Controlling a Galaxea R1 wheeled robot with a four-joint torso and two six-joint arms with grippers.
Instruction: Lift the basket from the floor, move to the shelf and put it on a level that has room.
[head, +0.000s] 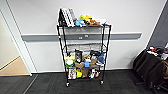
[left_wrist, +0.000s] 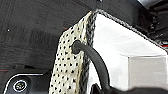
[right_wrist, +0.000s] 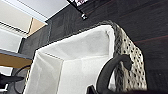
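Dark grey carpet tiles cover the floor (head: 125, 83) in front of a white wall (head: 130, 17) with a grey horizontal rail (head: 125, 36). Against that wall stands the tall black-posted metal wire shelf (head: 60, 50) on small caster wheels. Its top tier holds upright books (head: 67, 17) and yellow and blue plush toys (head: 85, 20). The second grey mesh level (head: 83, 46) looks mostly bare, while the lower tiers are packed with boxes and colourful packages. No writing or brand on them can be read.

Both wrist views show the rectangular shallow basket (right_wrist: 75, 62) with cream-white lining, beige speckled woven sides and a dark braided rim, above the carpet. A dark curved handle (left_wrist: 96, 60) passes through a hole in one end wall, and a matching handle (right_wrist: 110, 70) shows at the other end. Its long axis runs between these two handles. Whether either end effector is wide, narrow or clamped cannot be told.
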